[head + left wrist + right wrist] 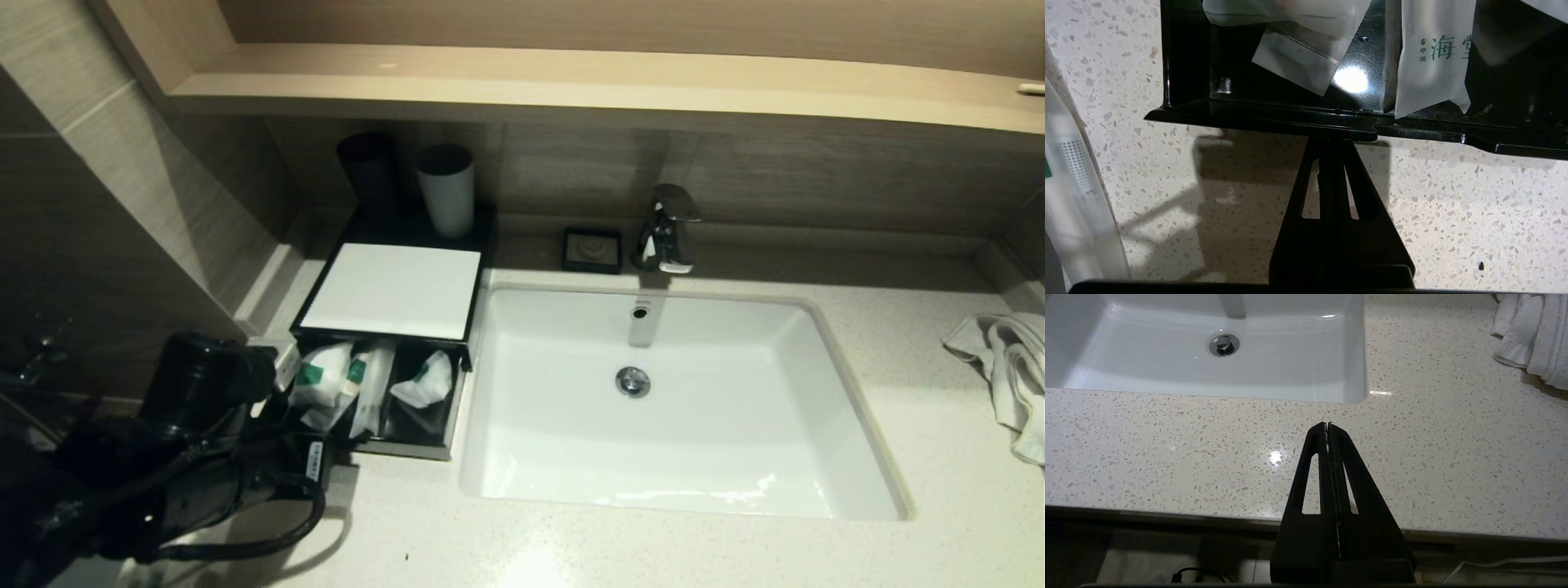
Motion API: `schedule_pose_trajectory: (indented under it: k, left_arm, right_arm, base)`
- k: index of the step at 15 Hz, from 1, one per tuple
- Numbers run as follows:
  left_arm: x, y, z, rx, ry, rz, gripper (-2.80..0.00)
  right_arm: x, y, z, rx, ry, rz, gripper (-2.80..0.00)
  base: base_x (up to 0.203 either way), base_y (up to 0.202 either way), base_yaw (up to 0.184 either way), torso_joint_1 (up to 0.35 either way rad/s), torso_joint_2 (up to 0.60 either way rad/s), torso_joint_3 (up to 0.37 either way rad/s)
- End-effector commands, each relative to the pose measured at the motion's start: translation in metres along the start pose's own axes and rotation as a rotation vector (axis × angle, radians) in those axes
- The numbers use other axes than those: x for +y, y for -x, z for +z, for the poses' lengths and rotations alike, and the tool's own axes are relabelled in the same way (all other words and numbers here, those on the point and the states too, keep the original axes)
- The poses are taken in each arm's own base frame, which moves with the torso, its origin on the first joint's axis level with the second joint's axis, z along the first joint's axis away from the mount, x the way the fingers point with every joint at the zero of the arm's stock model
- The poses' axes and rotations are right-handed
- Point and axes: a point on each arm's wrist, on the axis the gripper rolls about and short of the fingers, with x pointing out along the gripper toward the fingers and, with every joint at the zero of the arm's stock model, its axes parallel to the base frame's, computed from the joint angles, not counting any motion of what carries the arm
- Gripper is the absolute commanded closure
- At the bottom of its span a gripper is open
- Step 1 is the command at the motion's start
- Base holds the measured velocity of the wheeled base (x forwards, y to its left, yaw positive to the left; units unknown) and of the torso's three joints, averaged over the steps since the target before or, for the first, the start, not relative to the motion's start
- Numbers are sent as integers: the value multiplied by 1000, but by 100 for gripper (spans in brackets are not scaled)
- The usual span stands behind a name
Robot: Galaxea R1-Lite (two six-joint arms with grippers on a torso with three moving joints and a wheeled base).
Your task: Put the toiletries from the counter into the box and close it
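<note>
My left claw, pinched empty, meets the drawer front ahead; I push squarely, keeping packets beyond inside.

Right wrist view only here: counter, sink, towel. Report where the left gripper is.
Observer: The left gripper is shut, its tips at the front lip of the open drawer.
Operator: Tell me what's in that drawer.
Observer: Several whitish packets, some with green labels.
Operator: Report anything left outside it.
Observer: One long packet lies on the counter beside the drawer.
</note>
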Motion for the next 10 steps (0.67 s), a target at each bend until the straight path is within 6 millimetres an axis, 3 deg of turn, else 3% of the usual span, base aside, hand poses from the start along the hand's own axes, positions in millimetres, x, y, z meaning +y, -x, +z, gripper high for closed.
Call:
schedule_pose_trajectory:
  k: [1,10]
  left_arm:
    - [-3,-6,7,-10,5,1,0]
    - [-1,-23,29,-47,43,23,0]
  right_arm:
    - [0,0,0,0,0,0,0]
    - [0,0,0,0,0,1,0]
  base:
    - [0,0,0,0,0,0]
    - [0,0,0,0,0,0]
